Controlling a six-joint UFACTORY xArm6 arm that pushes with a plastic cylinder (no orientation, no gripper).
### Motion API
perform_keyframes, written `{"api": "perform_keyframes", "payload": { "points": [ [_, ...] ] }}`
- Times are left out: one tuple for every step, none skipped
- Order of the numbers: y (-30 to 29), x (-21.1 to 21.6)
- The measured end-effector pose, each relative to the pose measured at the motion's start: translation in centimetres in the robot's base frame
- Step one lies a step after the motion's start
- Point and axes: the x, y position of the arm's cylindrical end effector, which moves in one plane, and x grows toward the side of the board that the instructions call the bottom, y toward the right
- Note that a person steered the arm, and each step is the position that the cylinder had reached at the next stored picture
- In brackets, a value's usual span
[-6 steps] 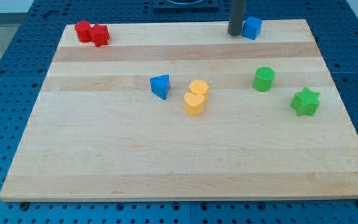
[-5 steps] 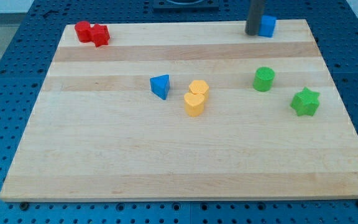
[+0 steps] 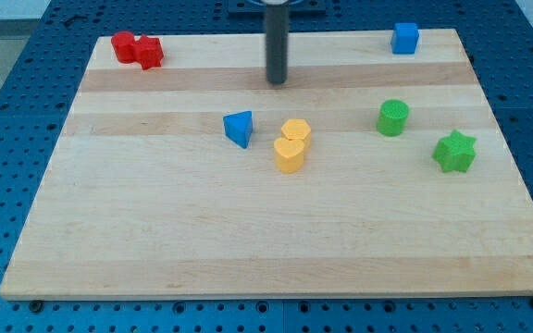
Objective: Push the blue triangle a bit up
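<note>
The blue triangle [image 3: 239, 128] lies on the wooden board [image 3: 155, 231], a little left of the middle. My tip [image 3: 277, 81] is on the board above it and slightly to its right, well apart from it. The rod rises straight to the view's top edge.
Two yellow blocks [image 3: 291, 146] sit touching each other just right of the triangle. Two red blocks [image 3: 138, 48] are at the top left corner. A blue cube [image 3: 404, 38] is at the top right. A green cylinder [image 3: 393, 117] and a green star [image 3: 454, 151] are at the right.
My tip has left the blue cube at the top right and moved left and down, toward the blue triangle. The cube ended slightly further right. Other blocks are unmoved.
</note>
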Motion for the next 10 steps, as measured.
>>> {"api": "perform_keyframes", "payload": {
  "points": [
    [-4.9,5.2],
    [-6.8,8.7],
    [-6.2,11.5],
    [-3.6,12.4],
    [-3.6,12.4],
    [-1.4,10.4],
    [1.0,7.4],
    [2.4,5.0],
    [2.5,4.0],
    [2.5,7.1]
  ]
}}
